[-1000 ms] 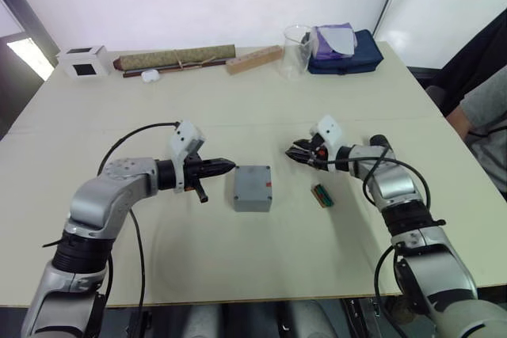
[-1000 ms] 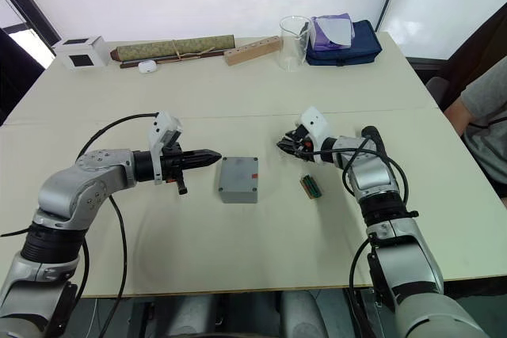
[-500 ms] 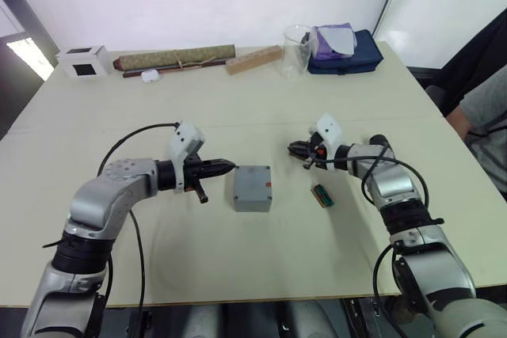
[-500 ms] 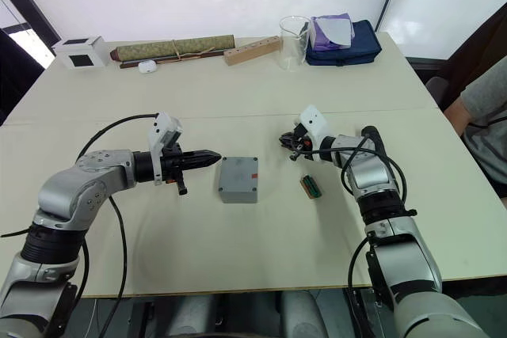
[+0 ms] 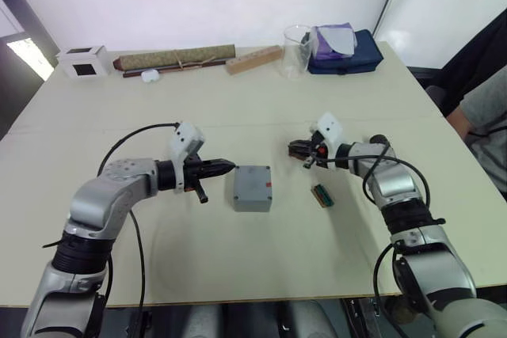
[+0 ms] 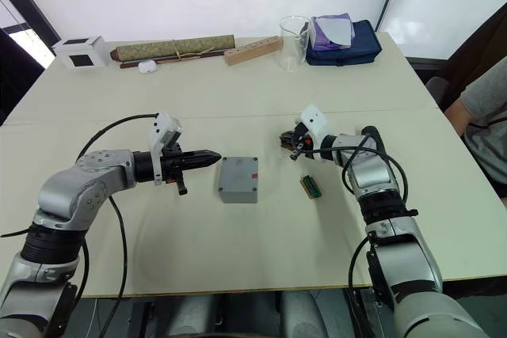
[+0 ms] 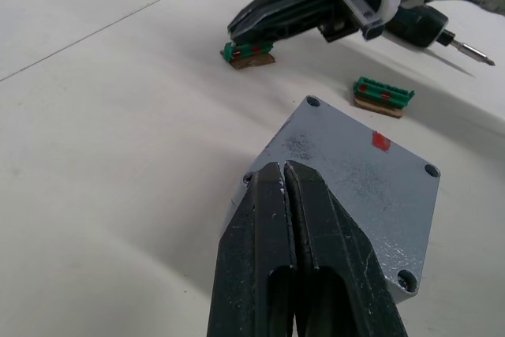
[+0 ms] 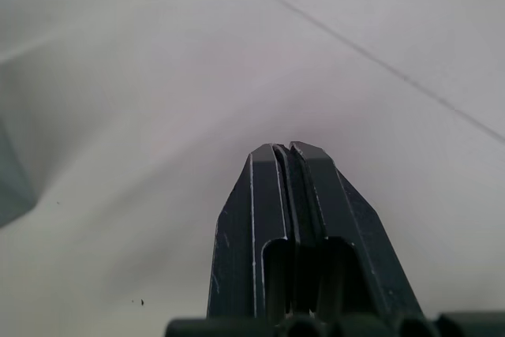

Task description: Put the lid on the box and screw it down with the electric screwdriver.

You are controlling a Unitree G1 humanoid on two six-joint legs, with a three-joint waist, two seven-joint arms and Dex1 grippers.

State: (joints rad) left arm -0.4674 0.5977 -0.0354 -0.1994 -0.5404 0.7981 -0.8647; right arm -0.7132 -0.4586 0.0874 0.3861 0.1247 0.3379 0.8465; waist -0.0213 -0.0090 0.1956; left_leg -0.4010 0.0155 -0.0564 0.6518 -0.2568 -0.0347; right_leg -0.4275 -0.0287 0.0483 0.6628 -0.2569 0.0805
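Note:
The grey box sits mid-table, its top a flat grey face with a hole at each corner and a small red mark. I cannot tell the lid from the box. My left gripper is shut and empty, its tips just left of the box and above its near corner in the left wrist view. My right gripper is shut, to the right of the box and beyond it. Its tips hover right over a small green piece lying on the table. The electric screwdriver is beside my right gripper in the left wrist view.
A second small green piece lies right of the box. Along the far edge stand a white cube, a long roll, a wooden block, a glass beaker and a blue pouch. A person's sleeve is at the right.
The right gripper's fingers, open one second ago, have shut, with its tips staying over the green piece. The left arm and the box have not moved.

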